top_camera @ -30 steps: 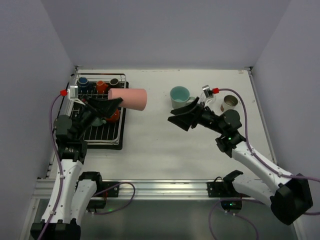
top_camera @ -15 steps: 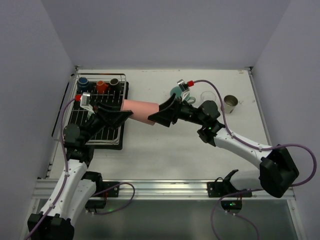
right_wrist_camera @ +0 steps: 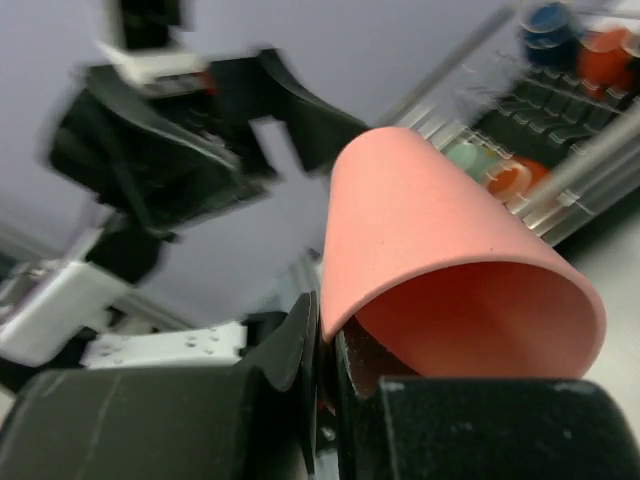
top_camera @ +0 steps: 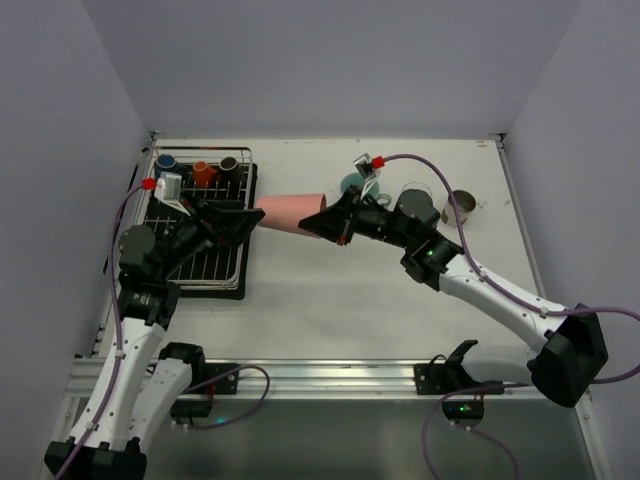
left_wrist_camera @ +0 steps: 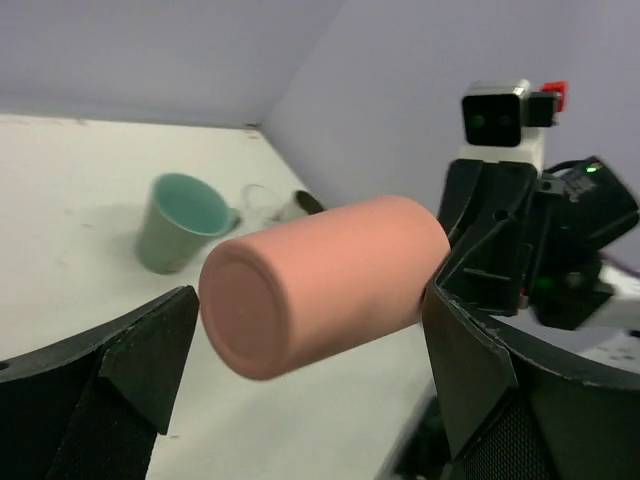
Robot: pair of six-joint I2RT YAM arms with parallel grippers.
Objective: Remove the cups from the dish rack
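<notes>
The salmon tumbler [top_camera: 290,212] hangs on its side in the air between the two arms, right of the dish rack [top_camera: 150,232]. My right gripper [top_camera: 336,224] is shut on its rim, one finger inside the mouth [right_wrist_camera: 328,350]. My left gripper [top_camera: 240,222] is open; its fingers stand either side of the tumbler's base [left_wrist_camera: 320,285] without touching it. In the rack's far row stand a blue cup [top_camera: 166,162], an orange cup [top_camera: 203,172] and a black cup [top_camera: 229,164]. The right wrist view shows a teal mug [right_wrist_camera: 465,155] and an orange-red cup [right_wrist_camera: 510,178] in the rack too.
On the table behind the right arm stand a teal mug [top_camera: 350,183], a clear glass [top_camera: 415,190] and a metal cup [top_camera: 461,208]. The rack rests on a black tray [top_camera: 243,255] at the table's left edge. White walls close in the table.
The left gripper has opened and let go of the salmon tumbler. The right gripper has shut on the tumbler's rim and now carries it alone.
</notes>
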